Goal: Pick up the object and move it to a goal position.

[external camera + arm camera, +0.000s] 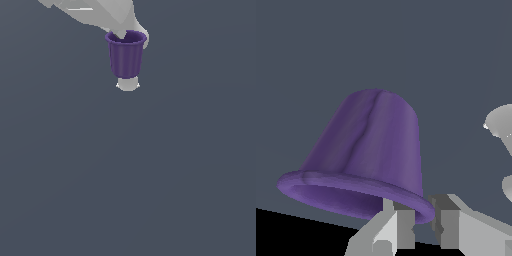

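A small dark purple cup (pixel 126 56) with vertical ribs, a rolled rim and sides tapering to a narrower base is seen upright near the top of the exterior view, its open mouth uppermost. Its rim is met from above by the pale grey robot arm (pixel 95 12), which enters from the exterior view's upper left. The arm's gripper (pixel 131 36) is placed at the cup's rim, with one grey finger seen dipping inside the mouth on the exterior view's left portion of the rim, and grey body visible just behind the rim on the exterior view's right. A small pale grey rounded shape (pixel 128 84) is seen directly below the cup's base; what it is cannot be told from these pictures. In the wrist view the same cup (pixel 368 150) fills the middle of the picture, its rolled rim nearest the camera and its narrower base farther off. The gripper (pixel 421 220) is shown with two grey fingers (pixel 398 225) set either side of the rim's wall, one inside and one outside, so that the jaws are drawn together upon the cup's rim. A plain dark grey-blue surface (pixel 125 175) lies behind everything. Whether the cup is touching that surface cannot be told.
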Available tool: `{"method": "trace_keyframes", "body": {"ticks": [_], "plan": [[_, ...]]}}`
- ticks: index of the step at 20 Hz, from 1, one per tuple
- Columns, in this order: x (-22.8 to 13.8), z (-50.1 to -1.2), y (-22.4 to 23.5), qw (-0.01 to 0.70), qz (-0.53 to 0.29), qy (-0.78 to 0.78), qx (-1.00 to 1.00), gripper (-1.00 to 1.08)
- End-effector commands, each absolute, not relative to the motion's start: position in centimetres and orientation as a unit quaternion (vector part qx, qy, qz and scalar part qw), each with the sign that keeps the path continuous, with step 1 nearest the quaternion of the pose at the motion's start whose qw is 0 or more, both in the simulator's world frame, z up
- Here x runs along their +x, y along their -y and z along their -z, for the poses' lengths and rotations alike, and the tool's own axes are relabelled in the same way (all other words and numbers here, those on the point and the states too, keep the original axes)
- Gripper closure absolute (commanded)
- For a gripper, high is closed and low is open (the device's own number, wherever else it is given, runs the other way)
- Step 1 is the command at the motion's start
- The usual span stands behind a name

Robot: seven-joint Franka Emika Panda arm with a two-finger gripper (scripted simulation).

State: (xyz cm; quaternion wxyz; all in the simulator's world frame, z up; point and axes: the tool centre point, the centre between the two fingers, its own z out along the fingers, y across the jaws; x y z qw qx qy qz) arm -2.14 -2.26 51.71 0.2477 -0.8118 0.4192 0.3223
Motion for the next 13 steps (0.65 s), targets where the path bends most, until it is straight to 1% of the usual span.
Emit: {"method": "trace_keyframes", "body": {"ticks": [1, 13], "plan": [[-2.05, -52.37, 2.36, 0.248, -0.322, -0.419, -0.812, 1.08], [-1.80, -53.29, 2.49, 0.249, -0.322, -0.419, -0.812, 1.08]]}}
